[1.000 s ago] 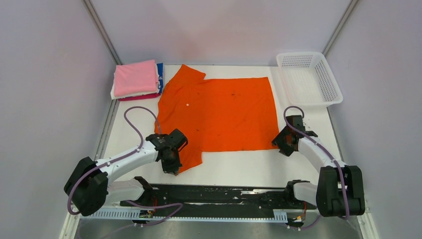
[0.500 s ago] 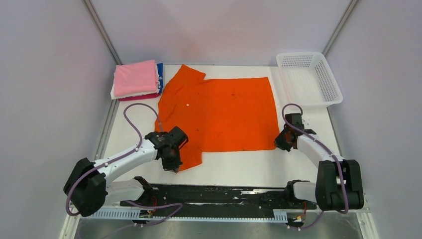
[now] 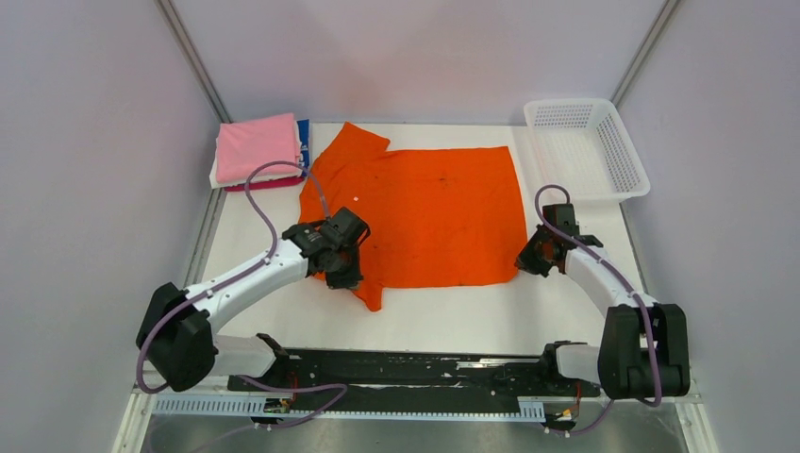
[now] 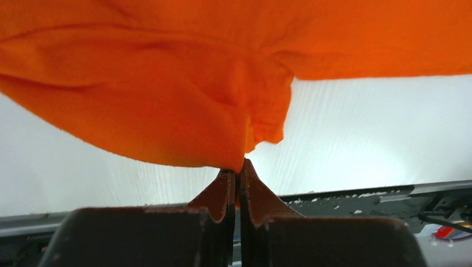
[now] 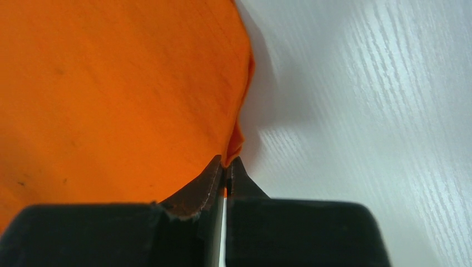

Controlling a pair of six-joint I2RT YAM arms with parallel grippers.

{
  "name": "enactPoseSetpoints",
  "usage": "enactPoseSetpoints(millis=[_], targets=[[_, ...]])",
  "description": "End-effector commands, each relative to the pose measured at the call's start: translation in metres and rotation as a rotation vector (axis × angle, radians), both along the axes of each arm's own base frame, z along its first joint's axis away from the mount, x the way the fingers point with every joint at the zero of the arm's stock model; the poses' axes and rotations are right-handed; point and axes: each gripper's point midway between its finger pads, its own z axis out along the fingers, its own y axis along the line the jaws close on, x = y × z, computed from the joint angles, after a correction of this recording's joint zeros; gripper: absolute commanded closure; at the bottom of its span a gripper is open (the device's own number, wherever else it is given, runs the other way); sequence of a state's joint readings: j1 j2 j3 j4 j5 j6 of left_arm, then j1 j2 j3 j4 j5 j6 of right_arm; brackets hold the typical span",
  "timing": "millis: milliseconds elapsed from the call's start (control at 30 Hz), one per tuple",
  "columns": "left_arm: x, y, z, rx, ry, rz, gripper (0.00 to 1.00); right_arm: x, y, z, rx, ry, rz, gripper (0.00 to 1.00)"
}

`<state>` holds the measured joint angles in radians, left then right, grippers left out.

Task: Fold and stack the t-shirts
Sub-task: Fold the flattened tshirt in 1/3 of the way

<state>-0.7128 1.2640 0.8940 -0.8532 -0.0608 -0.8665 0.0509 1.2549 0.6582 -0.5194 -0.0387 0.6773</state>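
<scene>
Starting the fold; clamped on orange shirt (image 3: 425,212) by left gripper (image 4: 237,168) far from basket (image 3: 596,197), right gripper (image 5: 227,163) nearer; next needs an even lift.

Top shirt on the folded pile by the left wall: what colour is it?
The top shirt is pink, clearest in the top view.

The left tool (image 4: 237,177), pinched tight, holds a fold of the orange shirt (image 4: 167,94) above the table (image 4: 362,139)

One orange t-shirt (image 3: 434,208); four folded t-shirts (image 3: 257,146); one basket (image 3: 623,151); two arms: left arm (image 3: 247,281), right arm (image 3: 604,276).
</scene>
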Motion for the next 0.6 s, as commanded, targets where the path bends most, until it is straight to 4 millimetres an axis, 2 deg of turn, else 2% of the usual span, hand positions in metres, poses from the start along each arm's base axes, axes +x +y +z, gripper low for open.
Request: enactPoseSetpoints(millis=[0, 100, 300, 400, 567], targets=[[0.051, -0.017, 0.017, -0.054, -0.108, -0.003, 0.97, 0.016, 0.007, 0.015, 0.021, -0.021, 0.05, 0.98], [0.076, -0.017, 0.023, -0.081, -0.125, 0.028, 0.97, 0.022, 0.007, 0.019, 0.019, -0.017, 0.056, 0.97], [0.132, 0.002, 0.032, -0.081, -0.175, 0.142, 0.97, 0.034, 0.008, 0.022, 0.012, 0.01, 0.068, 0.97], [0.151, 0.008, 0.03, -0.095, -0.163, 0.168, 0.98, 0.04, 0.006, 0.023, -0.001, 0.026, 0.072, 0.97], [0.179, 0.021, 0.042, -0.114, -0.177, 0.205, 0.98, 0.05, 0.0, 0.03, -0.039, 0.032, 0.078, 0.96]])
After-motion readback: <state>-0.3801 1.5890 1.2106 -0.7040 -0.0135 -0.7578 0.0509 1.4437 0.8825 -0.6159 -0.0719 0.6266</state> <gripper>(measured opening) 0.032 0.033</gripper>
